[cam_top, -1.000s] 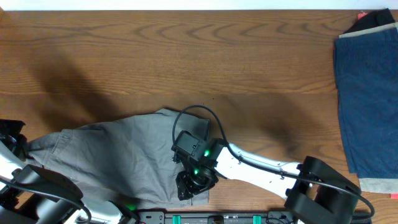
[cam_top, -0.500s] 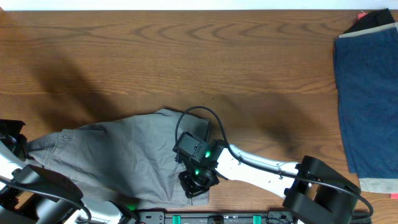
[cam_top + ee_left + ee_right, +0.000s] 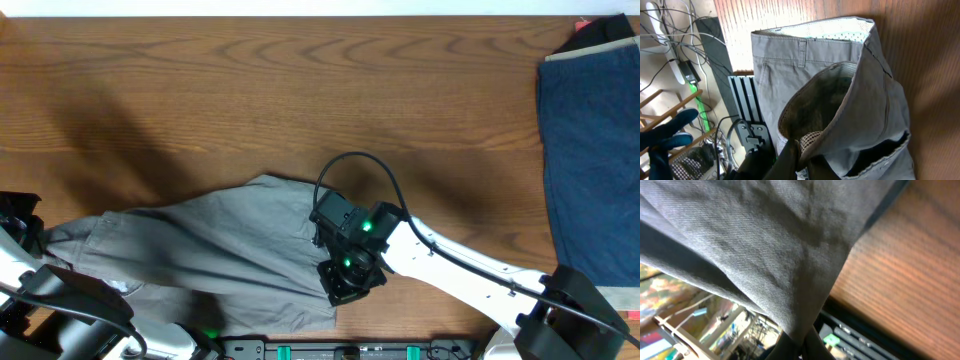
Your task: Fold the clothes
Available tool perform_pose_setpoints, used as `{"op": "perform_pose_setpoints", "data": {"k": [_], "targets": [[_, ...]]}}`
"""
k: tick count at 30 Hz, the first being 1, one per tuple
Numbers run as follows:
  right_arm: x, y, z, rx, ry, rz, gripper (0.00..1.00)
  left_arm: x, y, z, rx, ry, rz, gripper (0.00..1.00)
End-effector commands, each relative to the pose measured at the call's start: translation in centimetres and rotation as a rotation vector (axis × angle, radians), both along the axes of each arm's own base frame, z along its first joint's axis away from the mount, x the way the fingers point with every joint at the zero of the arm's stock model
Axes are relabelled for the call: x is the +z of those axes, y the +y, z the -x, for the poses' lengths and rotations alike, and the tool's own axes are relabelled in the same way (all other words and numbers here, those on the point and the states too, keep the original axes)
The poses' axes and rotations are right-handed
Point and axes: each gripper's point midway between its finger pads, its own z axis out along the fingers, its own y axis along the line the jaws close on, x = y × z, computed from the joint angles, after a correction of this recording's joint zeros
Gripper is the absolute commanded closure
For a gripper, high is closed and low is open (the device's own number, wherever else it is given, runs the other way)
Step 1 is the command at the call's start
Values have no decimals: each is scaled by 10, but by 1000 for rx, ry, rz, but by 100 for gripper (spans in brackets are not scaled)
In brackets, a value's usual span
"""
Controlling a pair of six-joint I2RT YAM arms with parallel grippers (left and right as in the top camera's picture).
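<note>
Open tabletop (image 3: 300,90) beyond shorts (image 3: 200,250); garment (image 3: 590,150) right

Grey shorts (image 3: 840,100): bunched on wooden table (image 3: 925,60), waistband (image 3: 790,41) uppermost, mesh lining (image 3: 840,27) showing.
Left gripper (image 3: 798,151): pinching a fabric fold, bottom edge.
Cables (image 3: 670,45): tangled at left.

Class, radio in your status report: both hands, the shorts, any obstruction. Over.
Left hand shut on shorts. Right hand shut on them too. Shorts stretched between, unfolded. Blue garment far right, apart.
</note>
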Motion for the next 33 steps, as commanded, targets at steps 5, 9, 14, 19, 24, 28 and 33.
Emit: {"op": "perform_pose_setpoints", "data": {"k": [5, 9, 14, 19, 24, 28, 33], "targets": [[1, 5, 25, 112, -5, -2, 99, 5, -9, 14, 20, 47, 25, 94], [1, 22, 46, 135, 0, -19, 99, 5, -10, 15, 20, 49, 26, 94], [-3, 29, 59, 149, 7, -12, 99, 5, -10, 15, 19, 52, 30, 94], [-5, 29, 61, 152, 8, -2, 67, 5, -10, 15, 19, 52, 30, 94], [-4, 26, 47, 119, 5, -4, 31, 5, -10, 15, 20, 52, 30, 94], [-2, 17, 17, 62, -10, -18, 28, 5, -11, 15, 20, 49, 32, 94], [-6, -9, -42, -55, -80, -10, 3, 5, -11, 15, 20, 49, 32, 94]]}}
